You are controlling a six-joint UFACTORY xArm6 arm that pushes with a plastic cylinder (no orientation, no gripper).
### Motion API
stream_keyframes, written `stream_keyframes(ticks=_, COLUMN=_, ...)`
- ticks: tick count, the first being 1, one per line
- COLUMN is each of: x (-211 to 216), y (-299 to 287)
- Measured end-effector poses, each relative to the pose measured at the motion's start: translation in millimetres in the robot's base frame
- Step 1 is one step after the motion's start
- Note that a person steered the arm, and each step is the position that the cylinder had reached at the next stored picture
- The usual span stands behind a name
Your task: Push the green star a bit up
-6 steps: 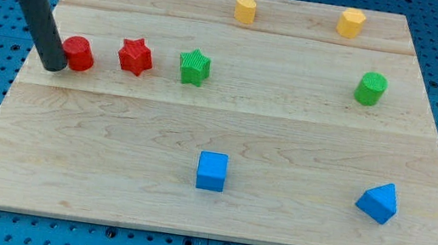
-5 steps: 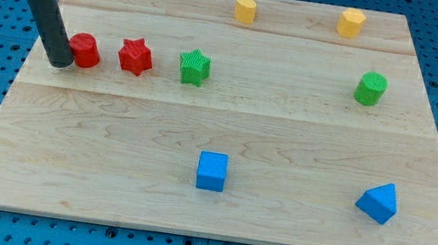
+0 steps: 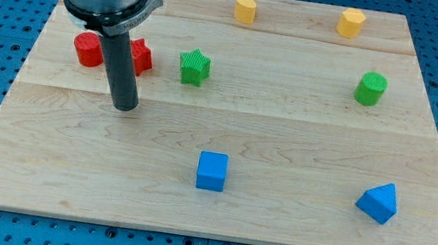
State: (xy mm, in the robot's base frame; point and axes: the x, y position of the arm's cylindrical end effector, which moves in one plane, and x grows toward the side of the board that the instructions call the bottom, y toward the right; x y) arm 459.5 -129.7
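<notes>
The green star (image 3: 195, 67) lies on the wooden board (image 3: 285, 140), upper left of centre. My tip (image 3: 124, 107) rests on the board below and to the left of the green star, about a block's width below the red star (image 3: 139, 55), which the rod partly hides. It touches no block.
A red cylinder (image 3: 86, 49) sits left of the red star. Two yellow blocks (image 3: 245, 8) (image 3: 351, 23) stand at the top edge. A green cylinder (image 3: 371, 88) is at the right. A blue cube (image 3: 212, 171) and a blue wedge (image 3: 378, 202) lie near the bottom.
My tip has moved from the left side of the red cylinder rightward and down, to below the red star. The red cylinder has shifted a little to the right and up; the other blocks have not visibly shifted.
</notes>
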Motion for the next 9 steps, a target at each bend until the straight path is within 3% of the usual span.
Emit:
stream_keyframes(ticks=3, x=-23.2, y=19.0)
stream_keyframes(ticks=5, x=-23.6, y=83.6)
stream_keyframes(ticks=9, x=-38.4, y=90.9)
